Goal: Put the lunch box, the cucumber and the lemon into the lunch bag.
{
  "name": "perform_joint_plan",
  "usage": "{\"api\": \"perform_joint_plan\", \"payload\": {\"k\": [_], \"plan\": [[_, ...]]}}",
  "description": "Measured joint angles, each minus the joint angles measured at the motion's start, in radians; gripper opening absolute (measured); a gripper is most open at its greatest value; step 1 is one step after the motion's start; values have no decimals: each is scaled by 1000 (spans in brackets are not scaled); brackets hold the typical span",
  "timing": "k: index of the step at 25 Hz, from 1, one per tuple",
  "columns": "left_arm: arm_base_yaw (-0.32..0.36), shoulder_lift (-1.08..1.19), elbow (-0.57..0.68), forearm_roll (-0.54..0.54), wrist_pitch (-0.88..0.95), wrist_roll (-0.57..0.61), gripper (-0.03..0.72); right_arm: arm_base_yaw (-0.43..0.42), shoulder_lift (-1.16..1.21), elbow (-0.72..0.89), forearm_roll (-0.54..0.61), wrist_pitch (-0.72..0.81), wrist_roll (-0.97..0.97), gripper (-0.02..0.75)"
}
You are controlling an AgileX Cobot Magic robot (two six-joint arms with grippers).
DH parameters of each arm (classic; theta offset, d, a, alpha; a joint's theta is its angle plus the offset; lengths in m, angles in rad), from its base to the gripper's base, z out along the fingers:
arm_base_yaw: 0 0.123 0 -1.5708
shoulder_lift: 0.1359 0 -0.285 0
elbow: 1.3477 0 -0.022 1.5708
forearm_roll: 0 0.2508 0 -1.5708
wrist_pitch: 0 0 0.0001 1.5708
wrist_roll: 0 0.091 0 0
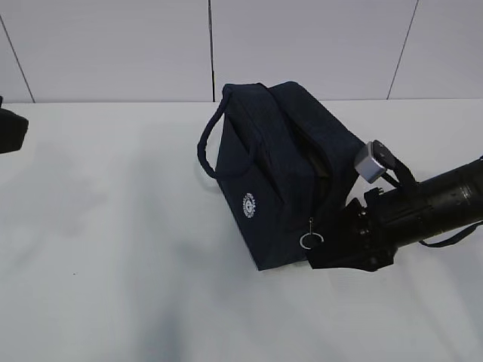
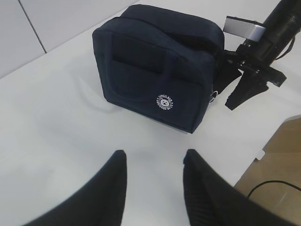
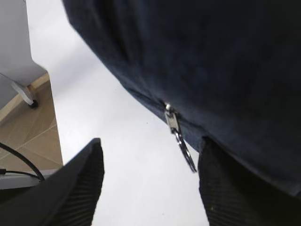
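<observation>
The dark navy lunch bag (image 1: pixel 279 173) stands on the white table with its handles up and its white round logo (image 1: pixel 250 204) facing front-left. It also shows in the left wrist view (image 2: pixel 150 66) and fills the top of the right wrist view (image 3: pixel 211 61). Its silver ring pull (image 3: pixel 183 148) hangs at the bag's lower corner. My right gripper (image 3: pixel 150 143) is open beside that corner, with the ring just inside its right finger and untouched. My left gripper (image 2: pixel 154 155) is open and empty, well short of the bag. The lunch box, cucumber and lemon are out of view.
The table edge and wooden floor with a cable lie on the near side of the table and show in the right wrist view (image 3: pixel 28 132). A white panelled wall (image 1: pixel 302 45) runs behind the table. My left arm (image 1: pixel 11 130) sits at the far left edge.
</observation>
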State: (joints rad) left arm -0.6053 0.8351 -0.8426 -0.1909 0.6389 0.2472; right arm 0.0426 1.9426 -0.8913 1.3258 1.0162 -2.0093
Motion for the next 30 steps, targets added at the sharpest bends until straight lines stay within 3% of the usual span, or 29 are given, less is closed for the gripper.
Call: {"api": "perform_joint_plan", "payload": {"k": [11, 24, 30], "plan": [[0, 0, 0, 0, 20, 0, 291, 2, 0, 0, 15, 13, 0, 477], [0, 0, 0, 0, 35, 0, 291, 4, 63, -2, 17, 49, -2, 422], [0, 0, 0, 0, 39, 0, 291, 4, 97, -2, 69, 76, -10, 386]]}}
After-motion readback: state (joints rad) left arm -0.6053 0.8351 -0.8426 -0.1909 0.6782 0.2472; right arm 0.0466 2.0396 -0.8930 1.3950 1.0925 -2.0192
